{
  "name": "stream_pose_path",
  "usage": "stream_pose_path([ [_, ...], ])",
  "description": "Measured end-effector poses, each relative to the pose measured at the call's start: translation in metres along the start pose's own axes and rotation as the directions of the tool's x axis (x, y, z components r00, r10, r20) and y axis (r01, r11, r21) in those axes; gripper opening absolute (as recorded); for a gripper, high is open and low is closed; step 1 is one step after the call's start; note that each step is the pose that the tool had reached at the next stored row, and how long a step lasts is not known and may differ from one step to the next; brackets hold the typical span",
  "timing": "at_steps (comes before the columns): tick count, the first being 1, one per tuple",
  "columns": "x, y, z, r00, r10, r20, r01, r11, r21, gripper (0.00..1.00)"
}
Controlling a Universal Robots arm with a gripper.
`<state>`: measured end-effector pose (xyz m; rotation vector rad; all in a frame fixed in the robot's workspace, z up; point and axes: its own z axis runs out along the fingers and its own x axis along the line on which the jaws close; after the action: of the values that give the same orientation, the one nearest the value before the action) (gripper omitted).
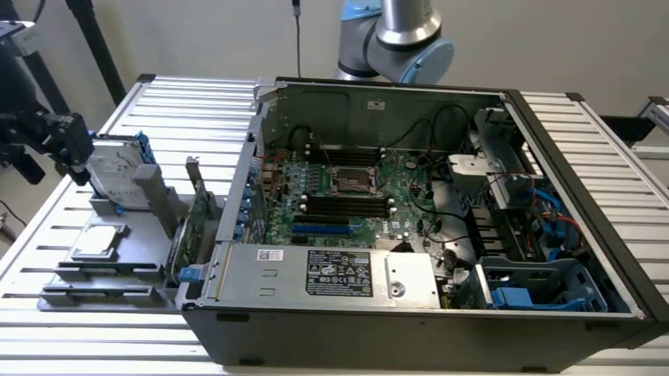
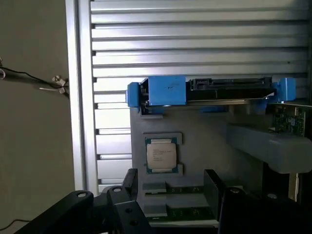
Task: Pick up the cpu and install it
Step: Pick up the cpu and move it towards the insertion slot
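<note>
The gripper (image 2: 171, 179) hangs with its fingers spread wide and nothing between them, above the grey holder (image 2: 204, 141) that stands at the exterior view's left of the open computer case (image 1: 313, 345). The cpu (image 2: 162, 153) lies flat in a shallow recess of that holder, clear of both fingertips, its metal top uncovered. Near it the hard drive (image 2: 229, 88) stands on edge in blue rails, walling off one side; bare slatted table (image 1: 188, 102) runs along the holder's outer edge
</note>
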<state>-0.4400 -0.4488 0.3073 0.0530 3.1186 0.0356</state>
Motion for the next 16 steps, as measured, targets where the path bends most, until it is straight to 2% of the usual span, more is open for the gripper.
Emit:
stream_pose_path([
  [8, -0.001, -0.0149, 0.0143, 1.0, -0.009, -0.0001, 0.009, 1.0, -0.0003, 0.65],
  [16, -0.002, -0.0184, 0.0287, 0.9999, -0.013, -0.0003, 0.013, 0.9999, -0.0003, 0.65],
])
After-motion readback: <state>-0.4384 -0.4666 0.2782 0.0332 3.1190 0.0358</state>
